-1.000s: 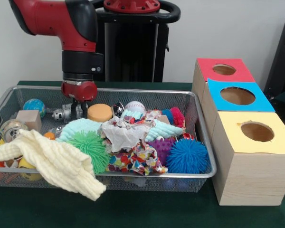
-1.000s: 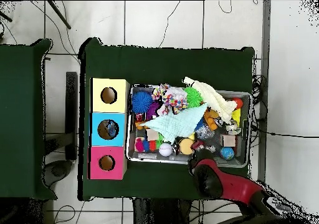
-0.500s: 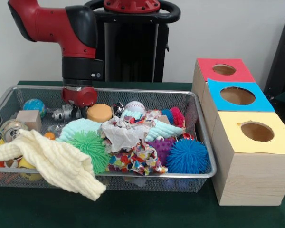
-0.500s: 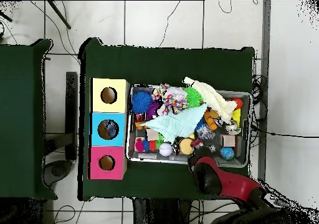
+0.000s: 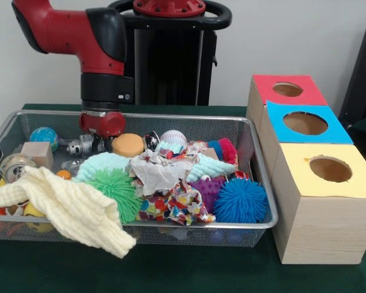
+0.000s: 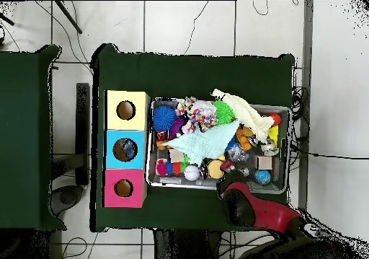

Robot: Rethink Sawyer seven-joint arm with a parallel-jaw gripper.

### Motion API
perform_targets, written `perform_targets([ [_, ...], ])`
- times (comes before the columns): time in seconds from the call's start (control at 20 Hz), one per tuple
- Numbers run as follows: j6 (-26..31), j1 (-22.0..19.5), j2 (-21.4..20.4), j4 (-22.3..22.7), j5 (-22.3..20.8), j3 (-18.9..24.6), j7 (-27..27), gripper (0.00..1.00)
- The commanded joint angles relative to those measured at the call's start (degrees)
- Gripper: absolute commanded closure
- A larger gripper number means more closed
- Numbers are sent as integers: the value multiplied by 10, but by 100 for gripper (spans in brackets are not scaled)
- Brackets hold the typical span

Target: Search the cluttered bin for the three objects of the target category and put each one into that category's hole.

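Hanging low in the wire bin (image 5: 261, 183), the gripper (image 5: 99, 144) sits beside a metallic toy (image 5: 79, 146); its jaw state cannot be told

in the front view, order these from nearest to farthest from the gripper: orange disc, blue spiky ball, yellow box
1. Orange disc: right beside the gripper, at the bin's back.
2. Blue spiky ball: front right corner of the bin.
3. Yellow box: outside the bin, at the far right.
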Motion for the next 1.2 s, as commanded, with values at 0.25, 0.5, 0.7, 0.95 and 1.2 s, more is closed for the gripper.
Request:
perform_targets([
  [0.25, -87, 25, 53, -86, 44, 13, 58, 100],
  [0.5, -52, 22, 39, -86, 23, 18, 45, 100],
  [0.7, -27, 25, -3, -60, 25, 11, 44, 100],
  [0.95, -2, 28, -43, -37, 27, 6, 44, 100],
  [1.2, 12, 33, -65, -26, 31, 2, 46, 100],
])
